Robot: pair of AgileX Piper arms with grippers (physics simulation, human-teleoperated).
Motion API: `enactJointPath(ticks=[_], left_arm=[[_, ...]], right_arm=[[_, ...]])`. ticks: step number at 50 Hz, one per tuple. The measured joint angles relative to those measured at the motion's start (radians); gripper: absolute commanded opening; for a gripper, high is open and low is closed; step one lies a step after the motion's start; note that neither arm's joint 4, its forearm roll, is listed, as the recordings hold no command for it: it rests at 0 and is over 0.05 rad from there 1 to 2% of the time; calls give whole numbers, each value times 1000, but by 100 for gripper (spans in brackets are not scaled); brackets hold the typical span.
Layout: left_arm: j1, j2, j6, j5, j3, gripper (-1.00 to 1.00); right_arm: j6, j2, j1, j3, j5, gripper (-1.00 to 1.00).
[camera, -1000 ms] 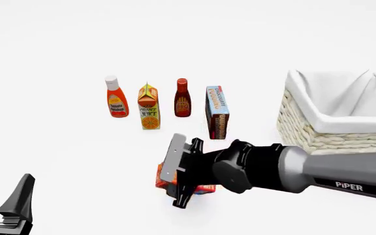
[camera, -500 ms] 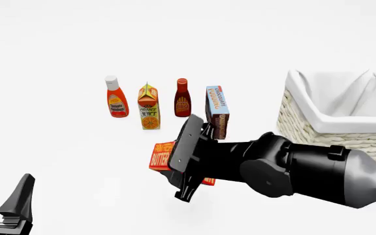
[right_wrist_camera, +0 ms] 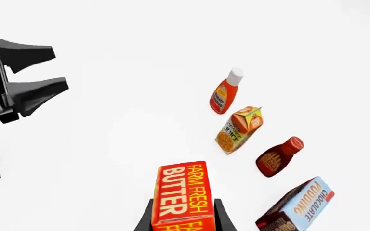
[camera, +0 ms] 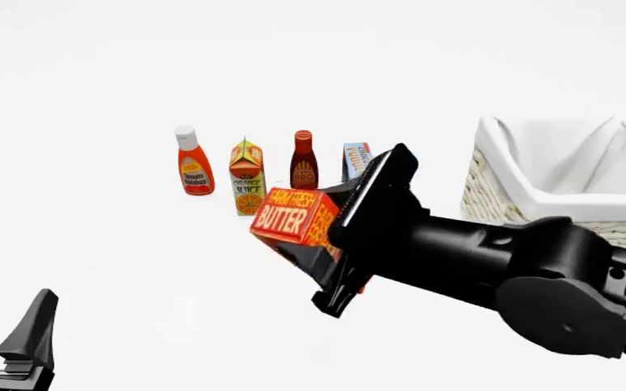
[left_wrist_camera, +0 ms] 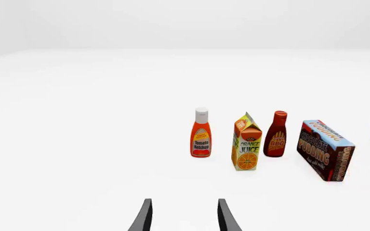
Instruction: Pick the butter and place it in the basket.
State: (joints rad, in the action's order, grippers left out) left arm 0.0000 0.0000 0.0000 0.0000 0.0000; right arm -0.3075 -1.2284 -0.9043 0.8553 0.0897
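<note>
While the butter (camera: 294,215) is being held clear of the table (camera: 128,277), it is being gripped by the right gripper (right_wrist_camera: 183,217), whose fingers are being pressed against the carton's two long sides, as is shown in the right wrist view. The carton is being kept tilted, its lettered face turned up and forward; this is probably being done so that it can be carried over the basket's rim without being dragged. The basket (camera: 531,220) is being left well apart to the right, its cloth lining facing up, so a sideways carry is judged to be what is needed next. Behind the butter, the ketchup bottle (camera: 192,161), orange juice carton (camera: 247,177), BBQ sauce bottle (camera: 303,163) and chocolate pudding box (left_wrist_camera: 325,150) are being left standing in a row, and they are being cleared by the lifted carton. The left gripper (camera: 3,338) is being kept low and near, its fingers parted and nothing between them.
</note>
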Motion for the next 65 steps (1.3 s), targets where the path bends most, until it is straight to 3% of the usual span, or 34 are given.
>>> enactJointPath(ticks=[35, 65], left_arm=[[0, 0, 0, 0, 0, 100], [0, 0, 0, 0, 0, 100]], right_arm=[[222, 274, 192, -134, -256, -100], [391, 299, 417, -136, -386, -100]])
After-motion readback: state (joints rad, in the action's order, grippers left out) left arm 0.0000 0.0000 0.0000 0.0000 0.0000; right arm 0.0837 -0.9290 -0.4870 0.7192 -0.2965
